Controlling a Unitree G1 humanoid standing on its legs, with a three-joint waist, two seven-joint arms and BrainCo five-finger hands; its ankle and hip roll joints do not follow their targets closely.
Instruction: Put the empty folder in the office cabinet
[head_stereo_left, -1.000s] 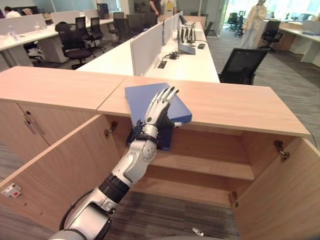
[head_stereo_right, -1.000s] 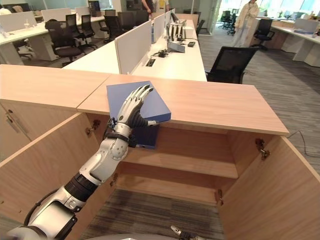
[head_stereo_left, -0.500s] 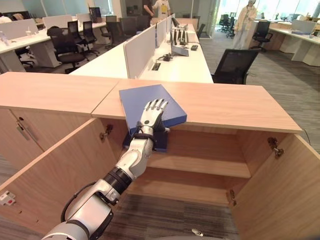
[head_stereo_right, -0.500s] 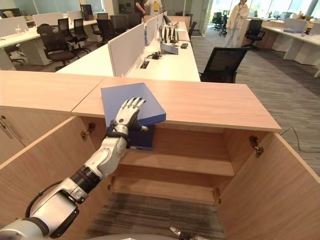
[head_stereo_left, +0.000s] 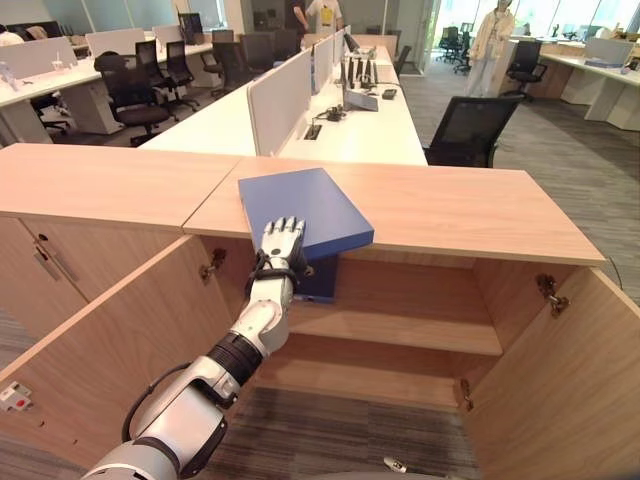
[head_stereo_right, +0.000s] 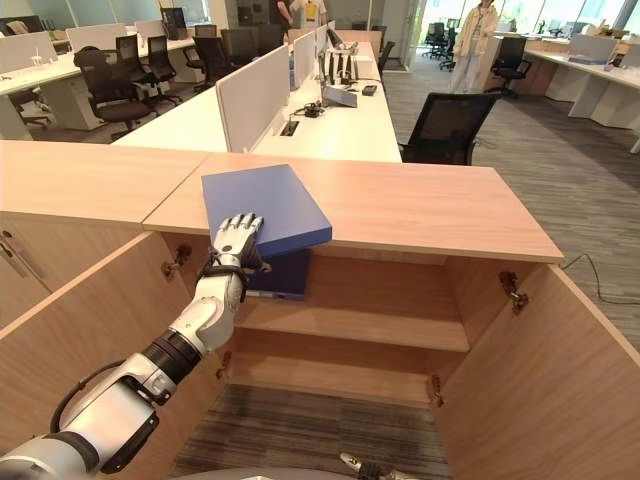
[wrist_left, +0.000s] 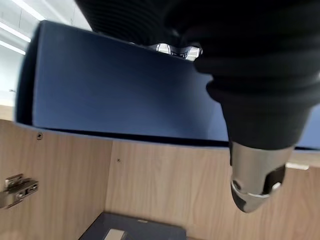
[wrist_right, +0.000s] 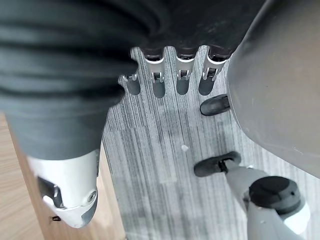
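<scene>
Robot hand (head_stereo_left: 281, 243) has slid back to blue folder's (head_stereo_left: 305, 210) overhanging near edge.

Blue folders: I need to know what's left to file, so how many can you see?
2. One blue folder lies on the cabinet top, overhanging its edge under the left hand. A second folder sits inside on the upper shelf. More may be hidden.
</scene>
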